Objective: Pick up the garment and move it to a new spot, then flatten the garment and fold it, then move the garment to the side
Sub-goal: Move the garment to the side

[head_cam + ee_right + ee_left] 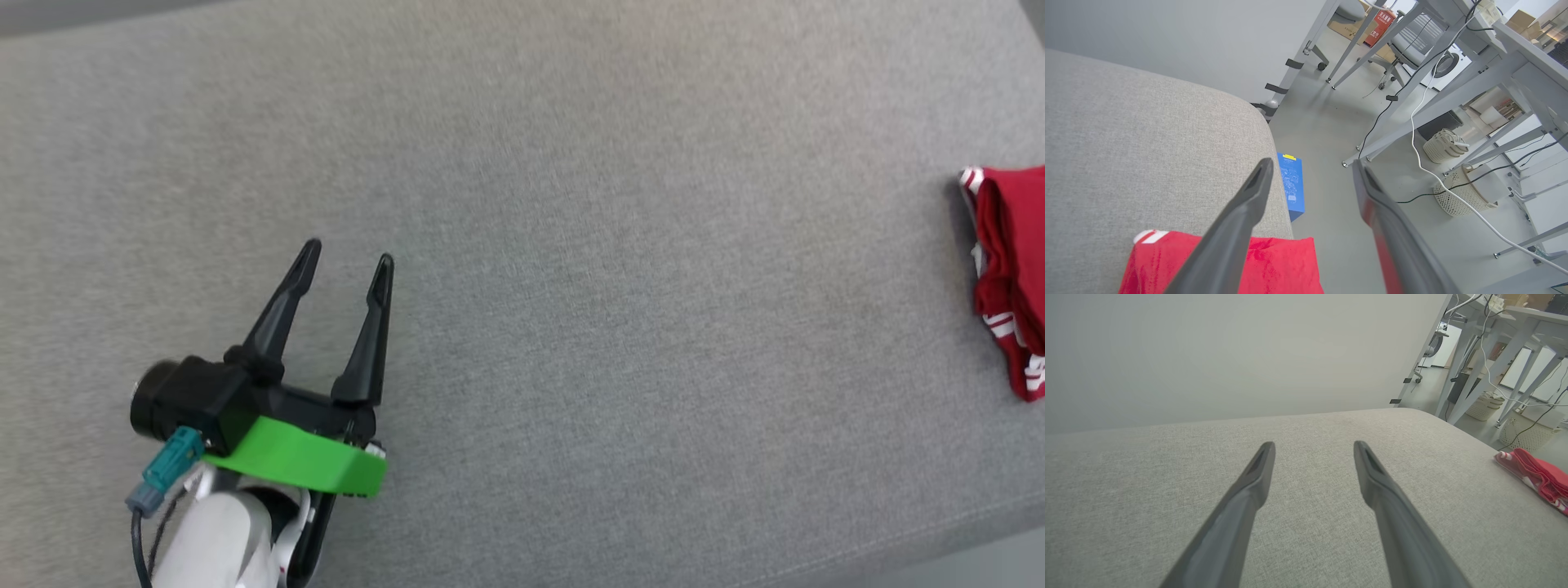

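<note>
Jaws apart, empty, on left gripper (349,253) and right gripper (1312,162); the right is best lifted straight off the folded garment (1282,257) at the cushion's (1126,143) right edge.

- Bright, even, diffuse light is falling across the grey surface (571,245), and shadows are showing only faintly.
- Wide-angle distortion is bending the table legs (1453,98) toward the right edges of the wrist views.
- The fingers (1224,539) nearest the lens are looking soft and blurred.
</note>
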You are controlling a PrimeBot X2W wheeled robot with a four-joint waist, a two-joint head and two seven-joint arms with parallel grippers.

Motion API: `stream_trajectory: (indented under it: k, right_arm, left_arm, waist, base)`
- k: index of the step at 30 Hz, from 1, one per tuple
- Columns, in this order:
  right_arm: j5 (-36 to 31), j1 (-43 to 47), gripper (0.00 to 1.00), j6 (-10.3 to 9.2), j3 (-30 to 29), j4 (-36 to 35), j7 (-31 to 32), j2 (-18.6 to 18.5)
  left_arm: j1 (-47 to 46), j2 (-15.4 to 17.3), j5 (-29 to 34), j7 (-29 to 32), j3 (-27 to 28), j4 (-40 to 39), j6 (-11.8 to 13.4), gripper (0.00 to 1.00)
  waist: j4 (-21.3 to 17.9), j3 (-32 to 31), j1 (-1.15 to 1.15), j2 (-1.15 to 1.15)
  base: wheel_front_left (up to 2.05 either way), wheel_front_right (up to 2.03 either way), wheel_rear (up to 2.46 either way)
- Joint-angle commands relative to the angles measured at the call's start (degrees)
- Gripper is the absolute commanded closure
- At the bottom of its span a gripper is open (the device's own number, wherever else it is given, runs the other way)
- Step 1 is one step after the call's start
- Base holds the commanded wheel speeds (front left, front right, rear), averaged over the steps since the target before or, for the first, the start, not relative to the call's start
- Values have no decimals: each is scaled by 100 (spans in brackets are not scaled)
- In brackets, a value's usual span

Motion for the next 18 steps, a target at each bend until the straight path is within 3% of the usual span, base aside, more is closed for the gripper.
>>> stream_trajectory:
  k: [1, 8, 13, 18]
  right_arm:
    - [157, 245, 0, -6, 22, -264, -36, 63]
    - [714, 1422, 0, -6, -300, -1961, 74, 706]
    - [783, 2422, 0, -6, -464, -3073, 196, 1530]
    - [697, 3319, 0, -6, -537, -3710, 122, 2353]
  left_arm:
    - [92, -50, -47, -80, 49, 102, 47, 0]
    - [476, -142, -146, -237, 178, 550, 204, 0]
    - [734, -202, -148, -303, 224, 797, 324, 0]
    - [947, -250, -190, -356, 251, 1124, 341, 0]
  waist:
    - [434, -861, 0, 0]
    - [803, -1516, 0, 0]
    - [1056, -1828, 0, 0]
    - [1238, -1998, 0, 0]
  base:
    - [0, 0, 0]
    - [0, 0, 0]
    - [0, 0, 0]
    - [0, 0, 0]
